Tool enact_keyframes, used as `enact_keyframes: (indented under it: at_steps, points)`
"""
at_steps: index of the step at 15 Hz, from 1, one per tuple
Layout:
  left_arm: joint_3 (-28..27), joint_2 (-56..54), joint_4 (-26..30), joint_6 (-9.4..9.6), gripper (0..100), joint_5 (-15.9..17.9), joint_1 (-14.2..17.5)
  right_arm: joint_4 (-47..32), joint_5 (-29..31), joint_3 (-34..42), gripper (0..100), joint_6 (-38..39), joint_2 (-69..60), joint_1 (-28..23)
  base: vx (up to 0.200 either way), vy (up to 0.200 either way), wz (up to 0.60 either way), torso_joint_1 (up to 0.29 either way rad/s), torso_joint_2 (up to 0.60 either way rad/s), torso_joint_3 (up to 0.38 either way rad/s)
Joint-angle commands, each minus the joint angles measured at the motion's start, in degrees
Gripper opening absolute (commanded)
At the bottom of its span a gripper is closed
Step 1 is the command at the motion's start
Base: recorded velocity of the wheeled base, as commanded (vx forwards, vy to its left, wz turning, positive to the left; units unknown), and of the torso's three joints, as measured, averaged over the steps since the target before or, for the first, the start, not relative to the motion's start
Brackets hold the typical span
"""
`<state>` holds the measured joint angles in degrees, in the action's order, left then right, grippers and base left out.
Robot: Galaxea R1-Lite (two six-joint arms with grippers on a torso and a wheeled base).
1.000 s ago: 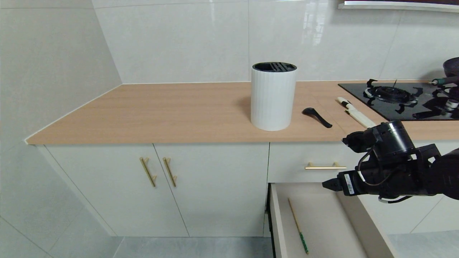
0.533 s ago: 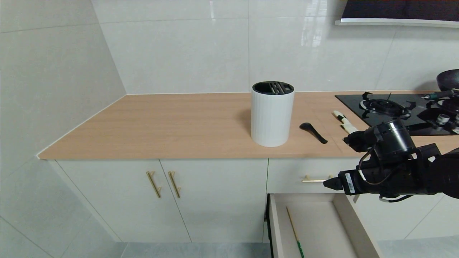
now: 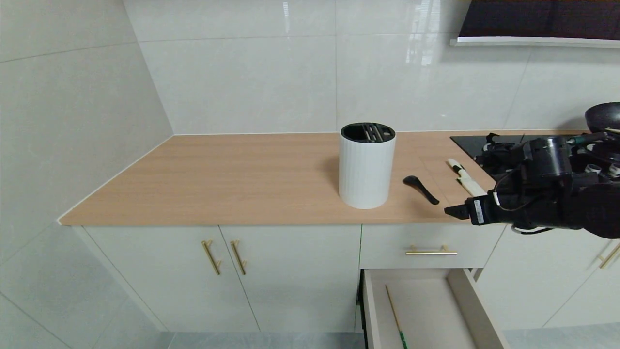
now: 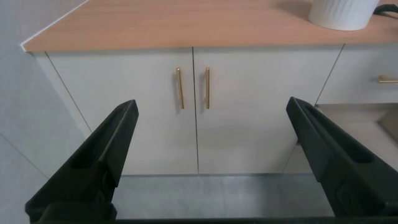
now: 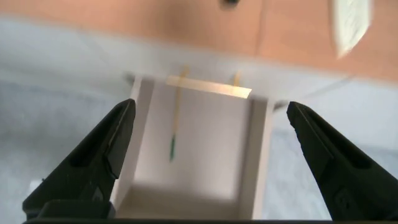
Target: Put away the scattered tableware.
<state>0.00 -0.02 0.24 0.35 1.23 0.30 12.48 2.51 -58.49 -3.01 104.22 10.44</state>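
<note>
Drawer is pulled open for tableware (one chopstick inside); right gripper is held wide, empty, near spoon and knife

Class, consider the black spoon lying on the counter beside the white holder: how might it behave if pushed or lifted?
The black spoon looks small and thin, so probably light and stiff. Lying low on the counter, it would likely slide or spin when pushed, not tip. Its rounded bowl may let it rock.

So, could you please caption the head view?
Open right end effector hovers near the black spoon above the open white drawer.
</note>
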Motion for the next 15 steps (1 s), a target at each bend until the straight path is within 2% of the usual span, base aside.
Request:
enact_keyframes:
  at_steps: [1,6,9,15]
  points:
    - [0.0,0.0,0.0,0.00,100,0.0,0.0,0.9,-3.0,-8.5,100,-6.3,10.0,-4.5,0.000,0.000,0.00,0.000,0.00,0.000]
    - [0.0,0.0,0.0,0.00,100,0.0,0.0,0.9,-12.2,-20.2,100,-8.8,18.6,-4.9,0.000,0.000,0.00,0.000,0.00,0.000]
    - [0.0,0.0,0.0,0.00,100,0.0,0.0,0.8,-15.2,-27.3,100,-9.1,24.5,-5.0,0.000,0.000,0.00,0.000,0.00,0.000]
    - [0.0,0.0,0.0,0.00,100,0.0,0.0,0.8,-16.6,-35.2,100,-8.9,31.7,-5.5,0.000,0.000,0.00,0.000,0.00,0.000]
